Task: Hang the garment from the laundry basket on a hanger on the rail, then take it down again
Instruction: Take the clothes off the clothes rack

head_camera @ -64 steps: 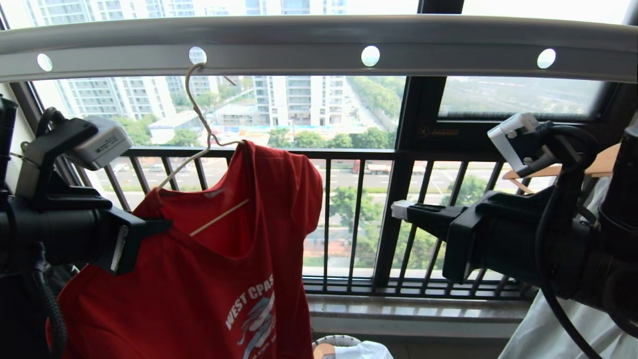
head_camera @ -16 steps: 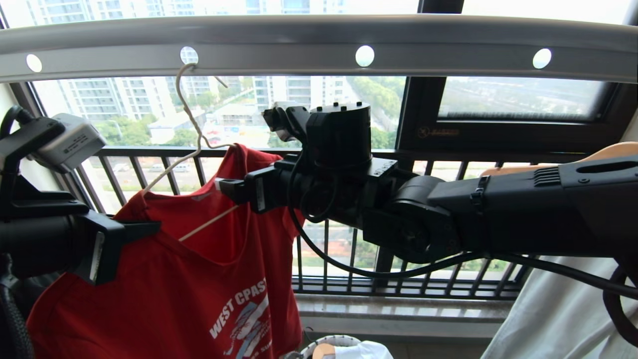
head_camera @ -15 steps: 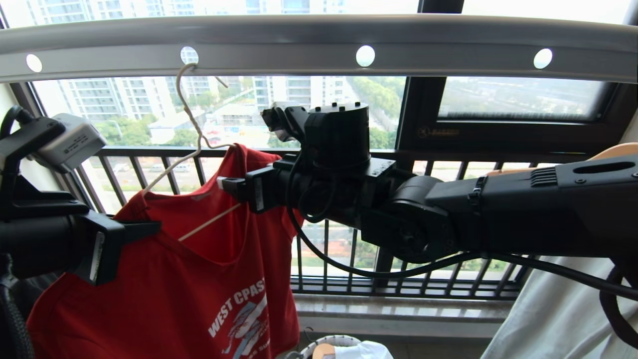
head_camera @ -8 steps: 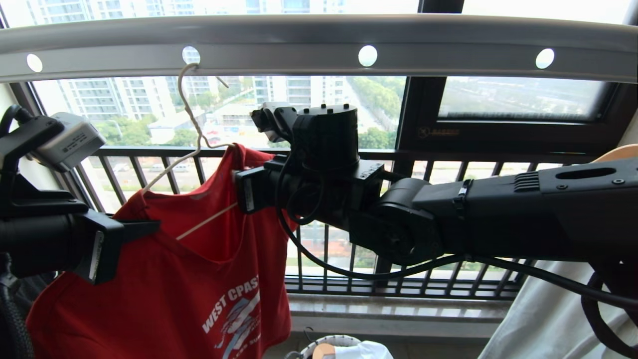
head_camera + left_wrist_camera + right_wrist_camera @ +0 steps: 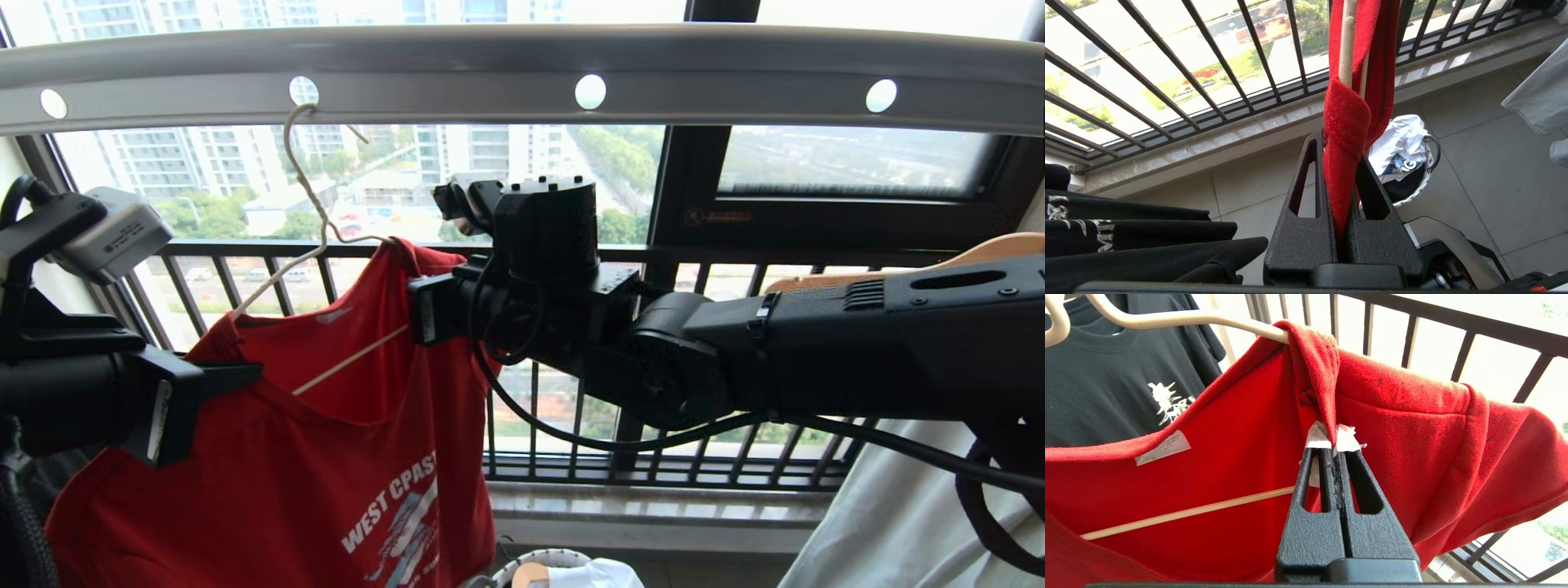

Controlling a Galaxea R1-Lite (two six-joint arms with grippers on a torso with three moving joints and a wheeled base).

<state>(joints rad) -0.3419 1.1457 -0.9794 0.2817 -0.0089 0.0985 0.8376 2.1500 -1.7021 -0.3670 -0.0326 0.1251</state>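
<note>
- The red garment [image 5: 343, 425] hangs on the cream wire hanger [image 5: 310, 220], whose hook sits in a round hole of the grey rail [image 5: 522, 73].
- The right gripper [image 5: 1334, 451] has its 2 fingers pressed together on the collar fold at the shirt's right shoulder.
- The left gripper [image 5: 1345, 192] is clamped on the red fabric at the left shoulder, beside the hanger's bar.
- Below, the laundry basket [image 5: 1423, 185] stands on the tiled floor, white cloth inside.
- A black printed T-shirt [image 5: 1126, 375] hangs behind.
</note>
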